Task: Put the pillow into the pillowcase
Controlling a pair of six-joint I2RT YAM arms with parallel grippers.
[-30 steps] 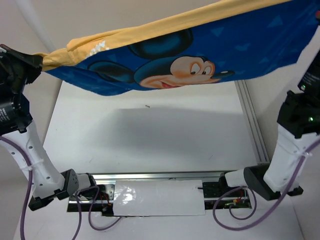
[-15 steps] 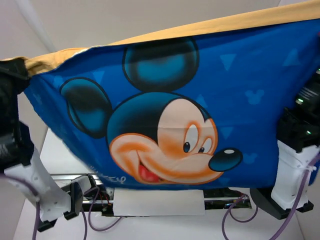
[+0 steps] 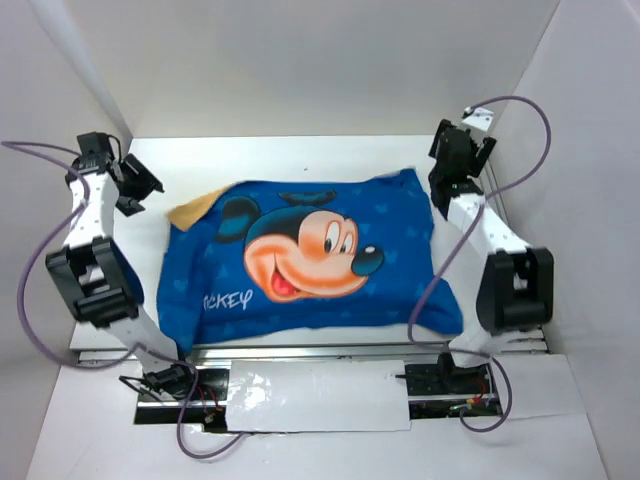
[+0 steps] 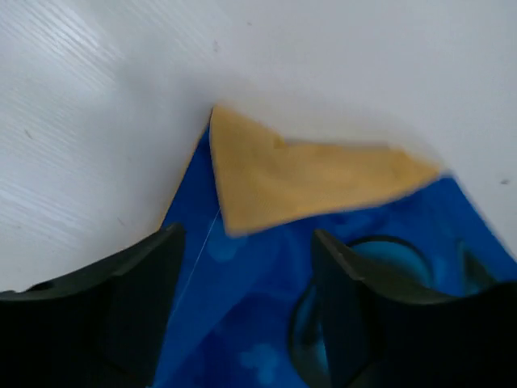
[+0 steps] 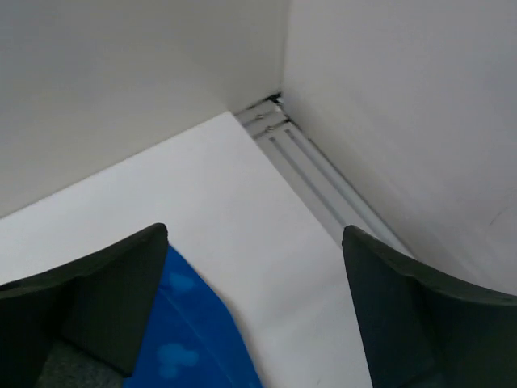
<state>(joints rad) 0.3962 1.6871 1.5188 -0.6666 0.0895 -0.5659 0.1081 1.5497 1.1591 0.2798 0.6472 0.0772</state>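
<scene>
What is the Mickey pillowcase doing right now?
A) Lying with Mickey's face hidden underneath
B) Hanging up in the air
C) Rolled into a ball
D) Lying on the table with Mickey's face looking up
D: in the top view the pillowcase lies spread on the white table, with its blue Mickey side facing up.

Bright, even overhead light; white bench (image 3: 300, 160) slightly washed out, shadows faint. Left wrist view blurred: pillowcase (image 4: 307, 178) corner soft-edged; left end effector (image 4: 246, 238) dark, out of focus.
</scene>
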